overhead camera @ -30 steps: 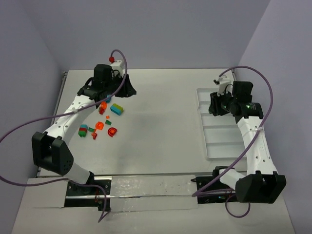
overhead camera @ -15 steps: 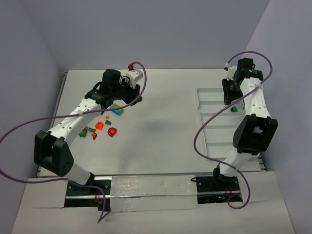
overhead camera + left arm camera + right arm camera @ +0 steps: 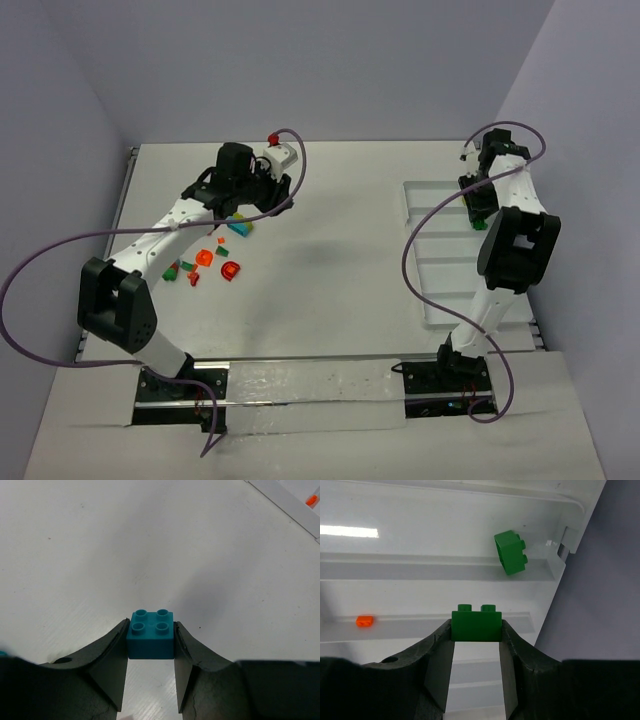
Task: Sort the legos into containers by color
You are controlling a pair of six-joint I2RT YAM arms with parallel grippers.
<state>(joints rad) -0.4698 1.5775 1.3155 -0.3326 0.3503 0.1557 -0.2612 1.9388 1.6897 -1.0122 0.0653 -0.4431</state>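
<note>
White table (image 3: 340, 250) noted, with loose legos (image 3: 205, 262) scattered at its left side. 1 teal brick (image 3: 150, 636) is clamped between the jaws of the left gripper (image 3: 150, 647), above bare tabletop. 1 dark green brick (image 3: 476, 626) is gripped by the right gripper (image 3: 476, 635) over the white tray (image 3: 420, 570), in which 1 green brick (image 3: 510, 551) and 1 orange brick (image 3: 364, 621) are lying in separate compartments.

You're looking at a robotics lab rig, not anyone's home: bare lavender walls (image 3: 300, 60) box in a plain white counter (image 3: 340, 260), and your left arm (image 3: 160, 238) and right arm (image 3: 515, 200) sit bolted to a metal rail (image 3: 310, 385) (purple cables (image 3: 404, 265) looping all over).
</note>
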